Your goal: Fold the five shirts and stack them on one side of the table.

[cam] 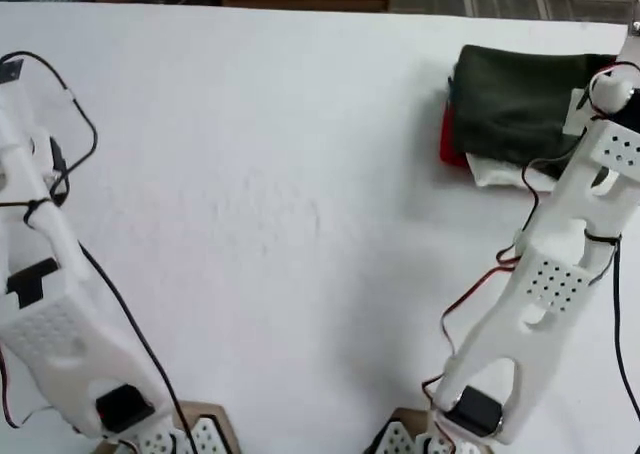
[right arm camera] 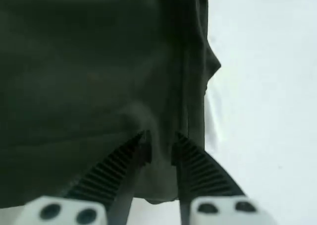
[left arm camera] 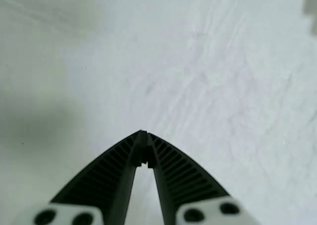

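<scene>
Far left, my left pincer [left arm camera: 142, 136] hangs over bare bench [cam: 280, 194], tips closed on nothing. At far right my right pincer [right arm camera: 159, 140] rests on the dark green shirt [cam: 515, 99], tips narrowly apart; whether cloth is nipped I can't tell. Beneath it only edges of a red shirt [cam: 452, 139] and a white shirt [cam: 495, 171] show, my right arm [cam: 550, 274] covering their right end.

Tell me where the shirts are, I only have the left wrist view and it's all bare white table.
Observer: A folded stack sits at the far right of the table, per the high view.
Operator: What's on top?
Observer: A dark green shirt; a red shirt and a white shirt peek out beneath.
Operator: And the right arm?
Observer: Its end effector is over the dark green shirt, close to its edge.
</scene>
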### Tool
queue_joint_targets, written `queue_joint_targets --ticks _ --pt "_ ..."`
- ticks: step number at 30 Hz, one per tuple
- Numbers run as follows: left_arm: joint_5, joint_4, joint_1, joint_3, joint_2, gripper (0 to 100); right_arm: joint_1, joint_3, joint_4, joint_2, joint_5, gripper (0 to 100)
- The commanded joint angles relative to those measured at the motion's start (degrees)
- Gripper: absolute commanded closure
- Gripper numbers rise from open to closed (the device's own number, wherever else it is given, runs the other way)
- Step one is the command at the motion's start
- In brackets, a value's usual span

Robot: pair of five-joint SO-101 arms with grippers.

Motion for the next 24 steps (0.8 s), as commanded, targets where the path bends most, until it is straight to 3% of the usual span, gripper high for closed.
queue_joint_targets --ticks 1,5,15,24 --pt "-0.35 0.53 -0.53 -0.66 -4.13 97 1.71 1.76 1.45 -1.63 -0.09 97.8" --pt "-0.35 0.53 -0.62 -0.66 -4.13 97 3.65 2.55 0.48 4.53 0.09 97.9" --pt "-0.44 0.79 -0.62 -0.75 -4.13 97 5.76 2.46 -14.55 12.0 5.36 97.8" --pt "-7.65 2.37 -0.53 -0.13 -13.63 97 3.82 -3.08 -4.53 0.75 5.19 97.8"
